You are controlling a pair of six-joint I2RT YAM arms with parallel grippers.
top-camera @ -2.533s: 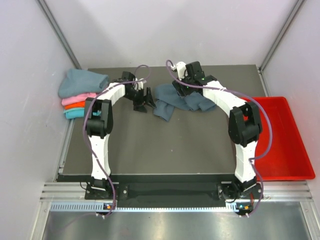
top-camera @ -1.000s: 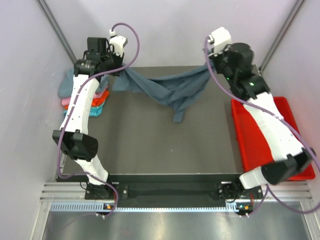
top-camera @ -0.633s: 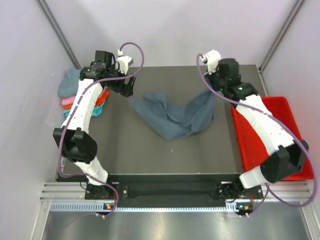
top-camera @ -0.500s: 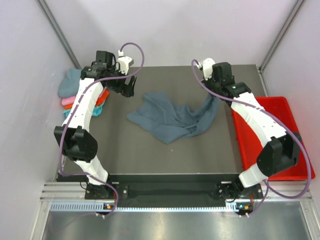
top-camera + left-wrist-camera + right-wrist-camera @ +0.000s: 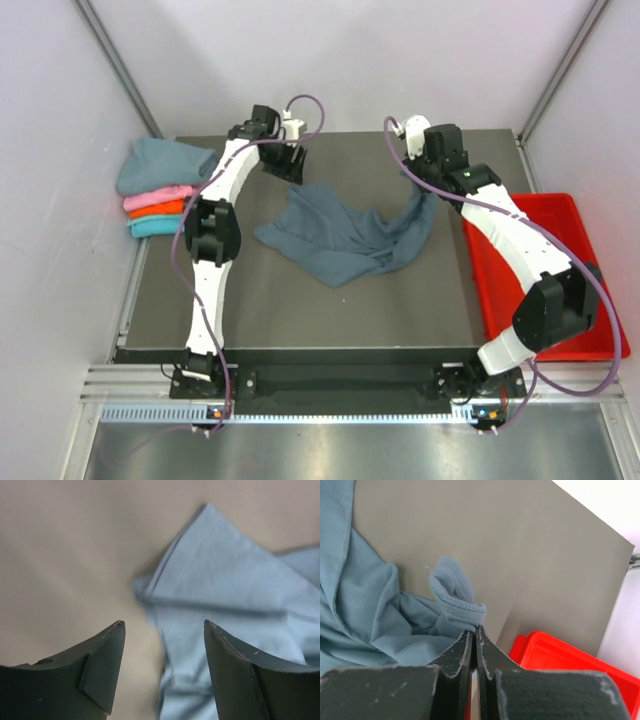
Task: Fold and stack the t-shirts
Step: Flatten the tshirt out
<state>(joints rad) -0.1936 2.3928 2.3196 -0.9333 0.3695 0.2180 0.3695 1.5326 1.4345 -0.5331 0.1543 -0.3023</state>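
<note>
Left jaws: spread wide, nothing gripped, over a corner of the slate t-shirt [image 5: 340, 235].
Right jaws: pinched tight on that shirt's bunched hem.
Slate t-shirt: crumpled mid-counter [image 5: 300, 310].
Folded stack [image 5: 160, 195]: counter's far-left corner.

- The left wrist view is soft except for the fingers. The slate blue-grey t-shirt [image 5: 225, 595] runs off its right and bottom edges, and both fingers of the left claw [image 5: 163, 625] are cut by the bottom edge.
- Right wrist view: that shirt leaves the left edge, and the fold pinched in the right claw [image 5: 474, 628] disappears between the fingers.
- The red tray [image 5: 560, 660] is cut by the bottom edge and sits partly behind those fingers.
- Top view: the pink t-shirt [image 5: 157, 198], orange t-shirt [image 5: 150, 210] and turquoise t-shirt [image 5: 150, 227] show only as strips under the dusty teal t-shirt [image 5: 165, 165].
- I cannot tell collar from sleeve in the crumpled shirt.
</note>
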